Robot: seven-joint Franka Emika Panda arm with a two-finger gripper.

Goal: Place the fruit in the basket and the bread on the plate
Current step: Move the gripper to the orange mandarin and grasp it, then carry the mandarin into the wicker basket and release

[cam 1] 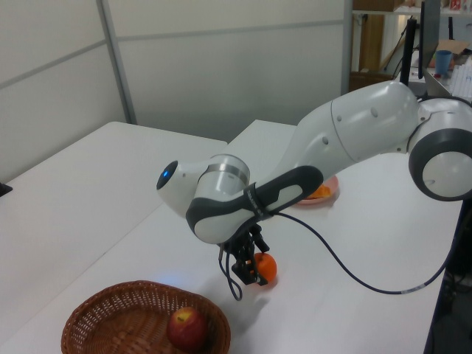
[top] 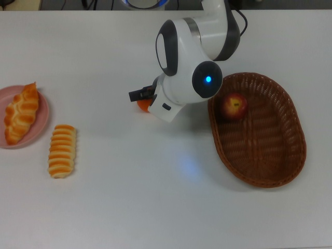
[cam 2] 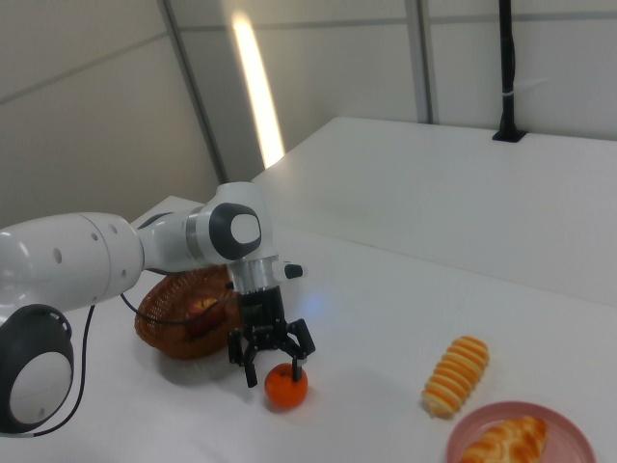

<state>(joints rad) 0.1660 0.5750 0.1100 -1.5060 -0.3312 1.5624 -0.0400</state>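
The orange tangerine rests on the white table, and in the top view only its edge shows under the arm. My gripper hangs open right over it, one finger on each side of its top. In the left view the gripper stands close against the tangerine. The red apple lies in the brown wicker basket. A braided loaf lies on the pink plate. The ridged loaf lies on the table beside the plate.
The arm's white body reaches in from the top view's upper edge and stands between tangerine and basket. Its black cable loops above the table in the left view. A wall panel runs along the table's far side there.
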